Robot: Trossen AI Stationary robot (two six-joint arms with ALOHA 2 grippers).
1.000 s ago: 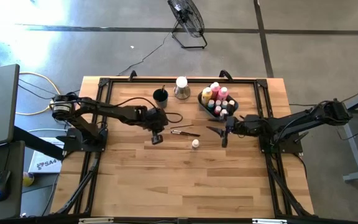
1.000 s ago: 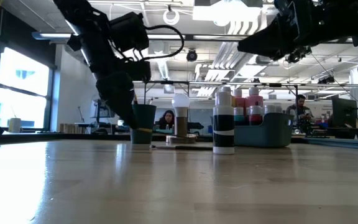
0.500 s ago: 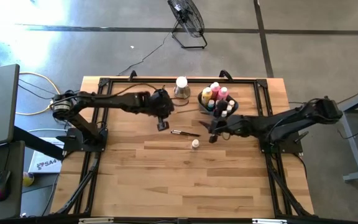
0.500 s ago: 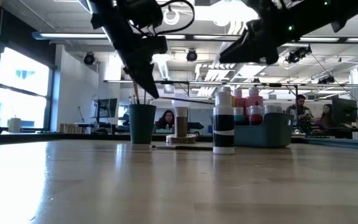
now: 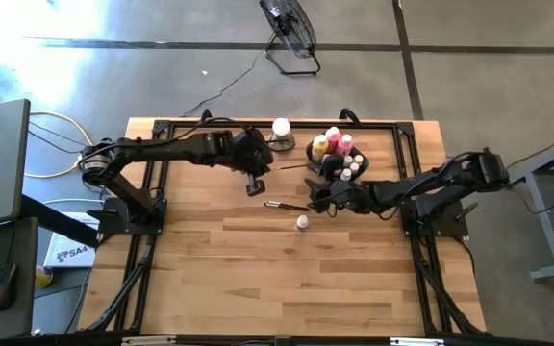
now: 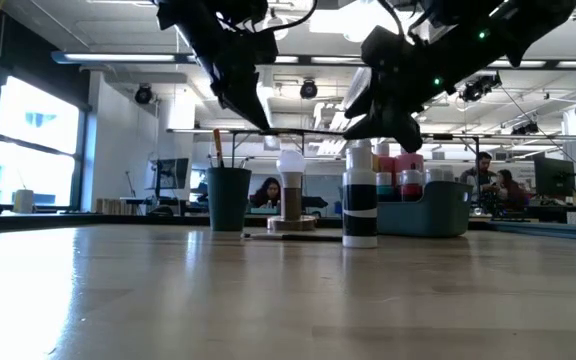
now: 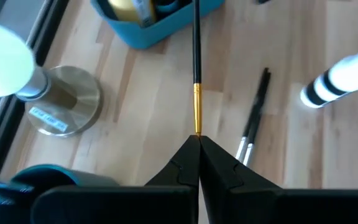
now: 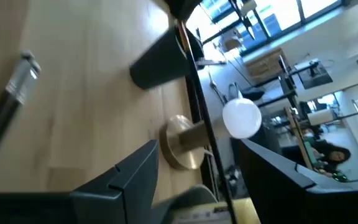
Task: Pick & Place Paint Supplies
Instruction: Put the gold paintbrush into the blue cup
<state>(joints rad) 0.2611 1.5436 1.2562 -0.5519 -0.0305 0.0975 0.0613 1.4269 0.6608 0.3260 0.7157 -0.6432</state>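
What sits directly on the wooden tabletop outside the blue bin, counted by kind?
Brushes lying flat: 2
White-capped bottle: 1
Dark cup: 1
White-globed metal stand: 1
Total: 5

The table [image 5: 258, 279] is pale wood in narrow butcher-block strips, smooth with a soft sheen. A matt black metal frame [image 5: 162, 130] edges it. The held brush [image 7: 196, 68] has a glossy black handle and a bright gold metal ferrule. The lamp base [image 7: 61, 99] looks like brushed brass, under a smooth white globe [image 7: 2, 59]. The bin [image 7: 160, 22] reads as matt blue plastic. The small bottle [image 7: 340, 78] seems glossy white plastic with a black band. The left gripper [image 7: 197, 146] is matt black, probably plastic.
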